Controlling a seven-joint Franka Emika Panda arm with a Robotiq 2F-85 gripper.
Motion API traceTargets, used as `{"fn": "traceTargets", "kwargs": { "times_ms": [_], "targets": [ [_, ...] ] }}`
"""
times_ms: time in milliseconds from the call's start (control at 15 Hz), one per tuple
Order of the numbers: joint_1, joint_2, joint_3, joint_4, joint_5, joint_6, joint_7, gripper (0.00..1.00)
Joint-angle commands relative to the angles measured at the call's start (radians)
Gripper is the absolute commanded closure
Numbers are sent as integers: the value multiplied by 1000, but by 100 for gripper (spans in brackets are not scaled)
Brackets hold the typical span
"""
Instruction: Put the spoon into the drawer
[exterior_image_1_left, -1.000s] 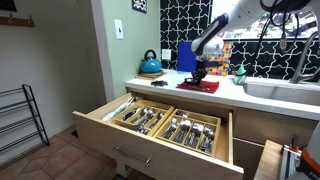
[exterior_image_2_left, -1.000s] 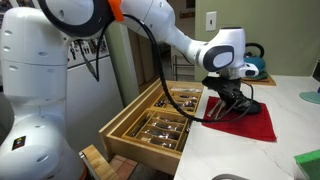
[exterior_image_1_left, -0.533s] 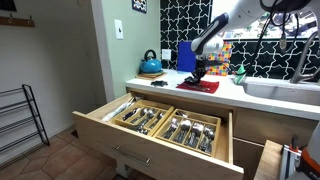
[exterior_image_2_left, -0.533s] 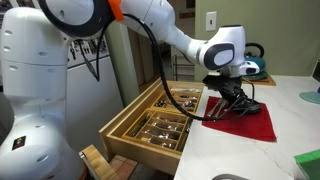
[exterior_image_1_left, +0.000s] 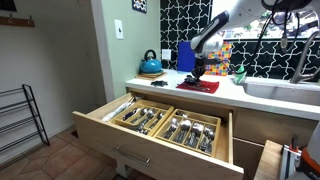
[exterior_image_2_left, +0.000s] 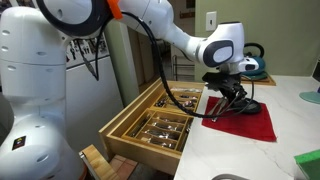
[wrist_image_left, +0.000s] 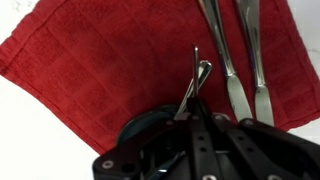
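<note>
My gripper is shut on the thin handle of a metal spoon and holds it just above a red cloth on the counter. In both exterior views the gripper hovers over the cloth, and the spoon hangs slanted from the jaws. The light-wood drawer stands pulled out below the counter, its wooden compartments filled with cutlery.
Two more metal utensils lie on the cloth beside the spoon. A blue kettle and a blue box stand at the back of the counter. A sink lies along the counter.
My gripper has risen slightly above the cloth with the spoon in it.
</note>
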Motion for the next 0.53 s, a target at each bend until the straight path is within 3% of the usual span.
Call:
{"fn": "traceTargets", "kwargs": {
  "times_ms": [0, 467],
  "targets": [
    [2, -78, 16, -48, -10, -37, 7, 99],
    [55, -347, 57, -221, 102, -219, 122, 99]
  ]
}}
